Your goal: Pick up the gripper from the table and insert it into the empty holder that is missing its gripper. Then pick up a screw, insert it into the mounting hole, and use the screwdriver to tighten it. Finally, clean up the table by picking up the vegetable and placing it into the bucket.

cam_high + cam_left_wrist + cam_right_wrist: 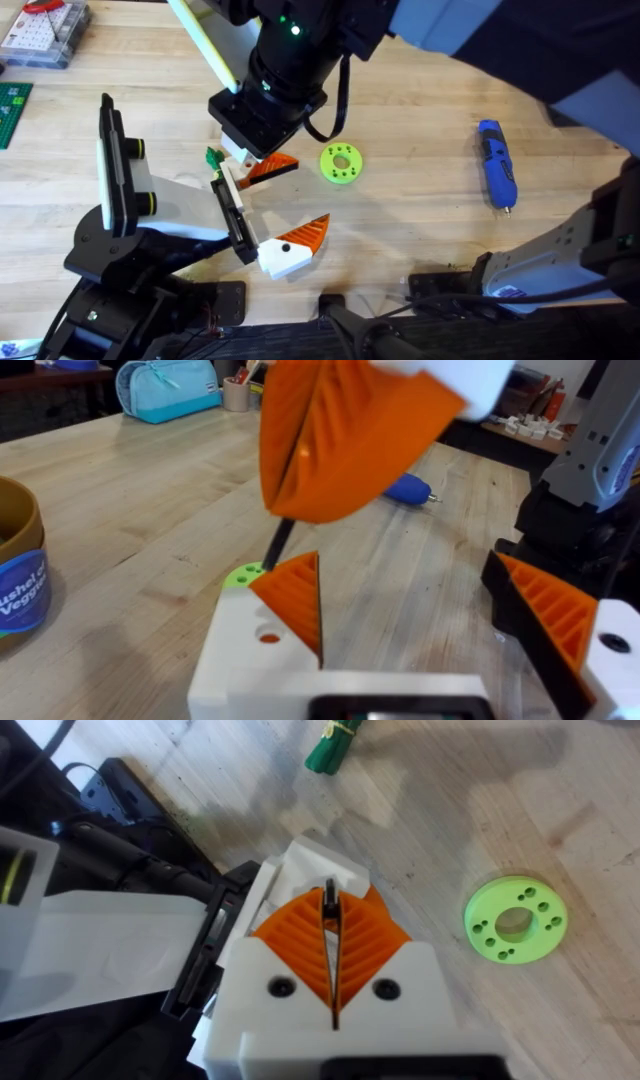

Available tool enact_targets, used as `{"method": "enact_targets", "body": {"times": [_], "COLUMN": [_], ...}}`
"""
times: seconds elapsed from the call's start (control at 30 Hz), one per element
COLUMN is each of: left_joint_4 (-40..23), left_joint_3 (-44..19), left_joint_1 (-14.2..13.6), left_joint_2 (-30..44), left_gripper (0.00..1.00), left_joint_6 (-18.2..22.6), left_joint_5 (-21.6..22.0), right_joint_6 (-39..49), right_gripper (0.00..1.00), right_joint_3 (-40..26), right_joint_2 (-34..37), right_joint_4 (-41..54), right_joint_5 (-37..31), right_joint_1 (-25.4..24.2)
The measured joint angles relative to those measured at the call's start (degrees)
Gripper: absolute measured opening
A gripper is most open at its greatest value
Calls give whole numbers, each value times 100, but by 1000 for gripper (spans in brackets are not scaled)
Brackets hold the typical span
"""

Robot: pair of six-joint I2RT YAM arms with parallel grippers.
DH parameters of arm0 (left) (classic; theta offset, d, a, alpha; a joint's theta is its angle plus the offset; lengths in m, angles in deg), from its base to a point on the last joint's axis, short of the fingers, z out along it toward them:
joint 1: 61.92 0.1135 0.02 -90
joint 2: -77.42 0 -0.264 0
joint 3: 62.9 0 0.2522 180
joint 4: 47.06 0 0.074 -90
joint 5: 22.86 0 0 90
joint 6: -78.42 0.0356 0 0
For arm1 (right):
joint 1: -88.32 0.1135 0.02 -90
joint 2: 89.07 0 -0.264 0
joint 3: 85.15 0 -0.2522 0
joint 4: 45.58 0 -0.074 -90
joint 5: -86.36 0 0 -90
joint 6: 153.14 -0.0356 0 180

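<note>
Pinching a short dark screw (329, 900) between its pressed-together orange pads, the right gripper (332, 930) hangs just beside the green disc (341, 163), over the left gripper (405, 565). The left gripper is spread wide, and its nearer white finger (250, 660) lies right next to the disc with a small mounting hole (268, 637) facing up. The step in hand looks like seating the screw in that hole.

The screwdriver (496, 163) lies flat on the table (420, 230), well apart from the disc on the side away from both grippers, tip pointing toward the arm bases. The green vegetable (213, 155) lies on the disc's other side, beyond the right gripper. The bucket (15, 560) stands well off to the side.

Several things could go wrong:
- The screw is held by a thin pinch and seems tilted, so it could meet the hole's edge at an angle and jam or pop free.
- If it is released before the tip is seated, it would likely roll across the table toward the disc or under the arms.
- Coming down too far could also knock the orange pads against the white finger and shift the hole out of line.
</note>
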State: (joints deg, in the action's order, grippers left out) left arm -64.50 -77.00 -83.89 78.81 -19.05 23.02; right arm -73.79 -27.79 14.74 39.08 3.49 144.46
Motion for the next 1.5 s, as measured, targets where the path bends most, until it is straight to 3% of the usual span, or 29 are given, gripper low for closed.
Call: {"method": "enact_targets", "body": {"times": [0.7, 1.5], "left_joint_4": [7, 7], "left_joint_3": [0, 0], "left_joint_1": [0, 0], "left_joint_2": [2, 2], "left_gripper": [990, 990], "left_joint_6": [-11, -11], "left_joint_5": [0, 0], "right_joint_6": [363, 445], "right_gripper": [8, 8], "right_joint_3": [-186, -196], "right_joint_2": [-337, 9], "right_joint_4": [308, 319], "right_joint_5": [27, 133], "right_joint_1": [-2, 0]}}
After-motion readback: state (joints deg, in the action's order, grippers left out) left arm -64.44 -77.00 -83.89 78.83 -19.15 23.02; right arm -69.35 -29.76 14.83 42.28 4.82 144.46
